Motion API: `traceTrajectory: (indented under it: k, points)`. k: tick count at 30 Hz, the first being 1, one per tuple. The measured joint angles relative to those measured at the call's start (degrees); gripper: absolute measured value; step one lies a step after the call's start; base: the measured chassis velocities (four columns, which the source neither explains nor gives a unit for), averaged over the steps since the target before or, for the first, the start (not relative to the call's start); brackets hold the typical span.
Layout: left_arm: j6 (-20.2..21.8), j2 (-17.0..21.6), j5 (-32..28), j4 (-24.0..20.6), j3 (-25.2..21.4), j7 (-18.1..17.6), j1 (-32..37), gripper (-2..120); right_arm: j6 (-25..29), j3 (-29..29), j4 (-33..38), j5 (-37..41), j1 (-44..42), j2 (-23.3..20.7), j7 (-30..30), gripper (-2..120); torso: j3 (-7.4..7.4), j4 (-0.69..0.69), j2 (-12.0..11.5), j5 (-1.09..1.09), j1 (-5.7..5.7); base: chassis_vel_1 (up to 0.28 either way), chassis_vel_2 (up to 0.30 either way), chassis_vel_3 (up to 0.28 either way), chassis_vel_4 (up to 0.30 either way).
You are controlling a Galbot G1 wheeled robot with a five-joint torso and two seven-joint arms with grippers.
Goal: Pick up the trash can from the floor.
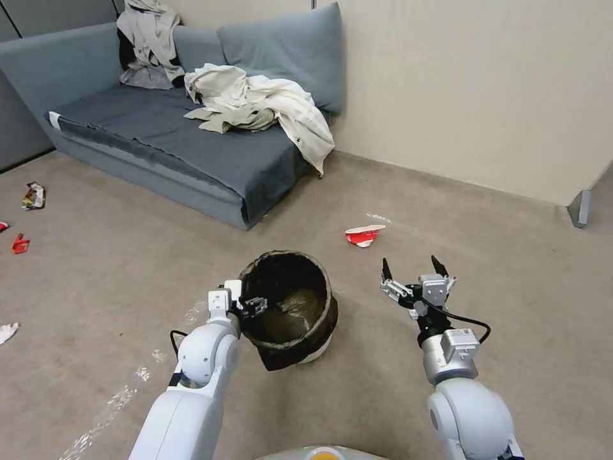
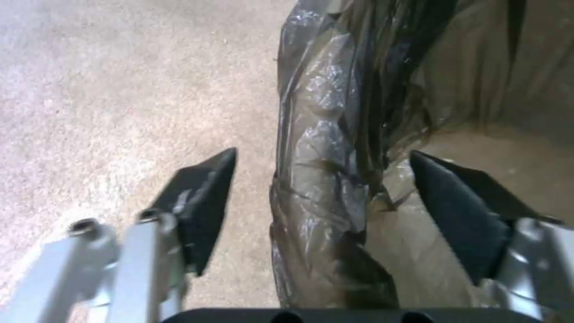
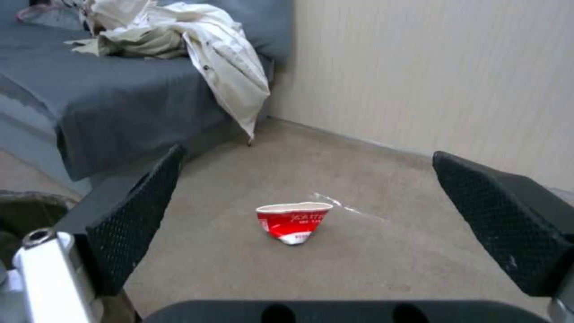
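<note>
Beige-grey carpeted floor [image 1: 128,268] with faint tape marks, bounded by a pale wall [image 1: 472,83]; a grey sofa [image 1: 159,137] carrying crumpled clothes [image 1: 262,105] stands against it. The trash can [image 1: 290,310] (white, lined with a dark bag folded over its rim) stands on the carpet in front of the robot. Left gripper [image 1: 246,305] straddles the can's near-left rim, 1 finger outside and 1 inside, jaws spread and not pressing the bag. Right gripper [image 1: 412,268] hangs wide open to the right of the can, well apart from it. A crushed red-and-white cup [image 1: 364,235] lies beyond; scraps of litter [image 1: 29,211] lie far left.
</note>
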Motion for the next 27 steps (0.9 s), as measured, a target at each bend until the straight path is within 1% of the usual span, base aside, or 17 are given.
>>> traceTrajectory:
  k: [2, 3, 6, 7, 10, 11, 14, 15, 16, 17, 21, 24, 25, 27]
  points:
    - [0.0, 0.0, 0.0, -0.2, 0.2, 0.0, 0.1, 59, 0.1, 0.0, -0.1, 0.0, 0.0, 0.0, 0.0, 100, 0.00, 0.00, 0.0, 0.00, 0.00, 0.000, 0.000, 0.000, 0.000]
    - [0.0, 0.0, 0.0, -0.2, 0.2, 0.0, 0.1, 59, 0.1, 0.0, -0.1, 0.0, 0.0, 0.0, 0.0, 100, 0.00, 0.00, 0.0, 0.00, 0.00, 0.000, 0.000, 0.000, 0.000]
    - [-0.1, -0.1, 0.0, -0.3, 0.3, 0.0, 0.2, 43, 0.1, 0.0, -0.1, 0.2, 0.0, 0.0, 0.0, 100, 0.00, 0.00, 0.0, 0.00, 0.00, 0.000, 0.000, 0.000, 0.000]
    - [-0.1, -0.1, 0.0, -0.3, 0.3, 0.0, 0.2, 43, 0.1, 0.0, -0.1, 0.2, 0.0, 0.0, 0.0, 100, 0.00, 0.00, 0.0, 0.00, 0.00, 0.000, 0.000, 0.000, 0.000]
    - [-0.1, -0.1, 0.0, -0.4, 0.2, 0.0, 0.4, 29, 0.1, 0.1, -0.1, 0.3, 0.0, 0.0, 0.0, 100, 0.00, 0.01, 0.0, 0.00, 0.00, 0.000, 0.000, 0.000, 0.000]
    - [-0.1, -0.1, 0.0, -0.4, 0.2, 0.0, 0.4, 29, 0.1, 0.1, -0.1, 0.3, 0.0, 0.0, 0.0, 100, 0.00, 0.01, 0.0, 0.00, 0.00, 0.000, 0.000, 0.000, 0.000]
    - [-0.1, -0.1, -0.1, -0.6, 0.2, 0.0, 0.5, 18, 0.1, 0.1, -0.1, 0.3, 0.1, 0.0, 0.0, 100, 0.00, 0.00, 0.0, 0.00, 0.00, 0.000, 0.000, 0.000, 0.000]
    - [-0.1, -0.1, -0.1, -0.6, 0.2, 0.0, 0.5, 18, 0.1, 0.1, -0.1, 0.3, 0.1, 0.0, 0.0, 100, 0.00, 0.00, 0.0, 0.00, 0.00, 0.000, 0.000, 0.000, 0.000]
    - [-0.1, -0.1, -0.1, -0.7, 0.2, 0.0, 0.6, 12, 0.1, 0.1, -0.1, 0.3, 0.1, 0.0, 0.0, 100, 0.00, 0.01, 0.0, 0.00, 0.00, 0.000, 0.000, 0.000, 0.000]
    - [-0.1, -0.1, -0.2, -0.9, 0.2, 0.1, 0.8, 8, 0.1, 0.0, -0.1, 0.3, 0.1, 0.0, 0.0, 100, -0.01, 0.00, 0.0, -0.01, 0.00, 0.000, 0.000, 0.000, 0.000]
    - [-0.9, 0.0, -0.8, -1.4, 0.2, -0.5, 1.1, 6, 0.2, 0.1, -0.1, 0.4, 0.1, 0.0, 0.0, 100, 0.00, -0.01, 0.0, -0.01, 0.00, 0.000, 0.000, 0.000, 0.000]
    - [-2.4, 0.3, -2.6, -3.5, 0.1, -2.0, 1.9, 4, 0.2, 0.3, 0.1, 0.4, 0.1, 0.0, 0.0, 100, 0.00, 0.01, 0.0, 0.00, 0.00, 0.000, 0.000, 0.000, 0.000]
    - [-2.4, 0.3, -2.6, -3.5, 0.1, -2.0, 1.9, 4, 0.2, 0.3, 0.1, 0.4, 0.1, 0.0, 0.0, 100, 0.00, 0.01, 0.0, 0.00, 0.00, 0.000, 0.000, 0.000, 0.000]
    - [-3.1, 0.8, -3.9, -5.7, 0.1, -2.6, 2.4, 2, 0.2, 0.3, 0.3, 0.5, 0.1, 0.0, 0.0, 100, 0.00, 0.01, 0.0, 0.00, 0.00, 0.000, 0.000, 0.000, 0.000]
